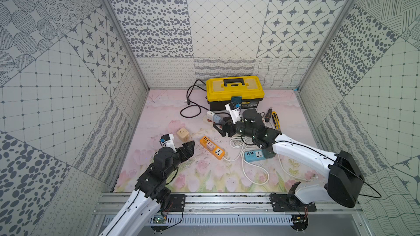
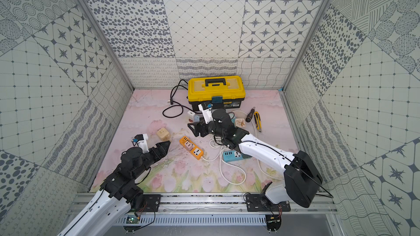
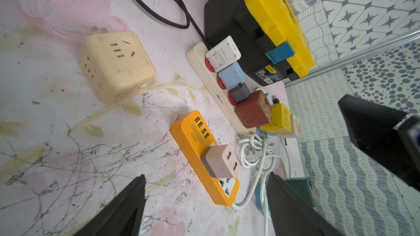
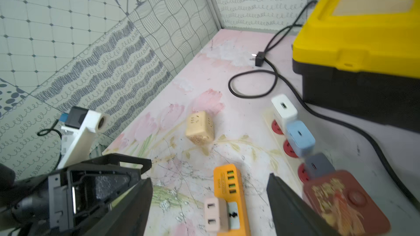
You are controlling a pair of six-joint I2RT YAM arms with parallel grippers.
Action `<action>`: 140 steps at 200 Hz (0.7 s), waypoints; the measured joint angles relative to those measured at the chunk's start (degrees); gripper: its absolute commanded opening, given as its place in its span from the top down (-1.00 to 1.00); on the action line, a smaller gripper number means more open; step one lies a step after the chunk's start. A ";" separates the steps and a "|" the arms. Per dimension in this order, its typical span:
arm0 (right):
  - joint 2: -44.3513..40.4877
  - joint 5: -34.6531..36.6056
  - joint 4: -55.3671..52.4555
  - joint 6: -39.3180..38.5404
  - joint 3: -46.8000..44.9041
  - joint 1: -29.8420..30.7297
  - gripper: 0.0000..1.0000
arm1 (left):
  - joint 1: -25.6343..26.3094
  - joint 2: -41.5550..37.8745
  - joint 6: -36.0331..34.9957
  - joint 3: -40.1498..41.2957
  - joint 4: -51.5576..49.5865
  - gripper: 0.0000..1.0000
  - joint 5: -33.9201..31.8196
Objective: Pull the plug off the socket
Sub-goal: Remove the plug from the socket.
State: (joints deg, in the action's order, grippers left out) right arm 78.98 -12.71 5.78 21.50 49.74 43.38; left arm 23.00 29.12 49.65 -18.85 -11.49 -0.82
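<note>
Clearly hovers, left gripper [image 1: 189, 147] and right gripper [image 1: 219, 129] spread, empty; risks dragging orange strip [image 3: 191, 132] up with pink plug [image 3: 221, 162] unless pinned.

Front mat [image 1: 200, 178]: open, you pass freely.
Orange strip [image 1: 212, 148]: beige cube [image 1: 181, 133] one side, white cables [image 3: 261, 155] other.
Back: toolbox [image 1: 235, 93] blocks you.
</note>
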 measured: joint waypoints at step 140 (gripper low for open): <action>14.69 -10.84 -3.08 7.54 -4.85 -1.03 -0.51 | 14.78 40.65 -22.95 -27.71 -9.40 -0.69 -1.86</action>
State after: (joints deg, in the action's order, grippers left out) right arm 93.67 -23.55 2.70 29.04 44.88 42.35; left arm 37.78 69.78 26.70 -46.57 -20.88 -2.68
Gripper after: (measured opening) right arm 0.756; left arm 0.857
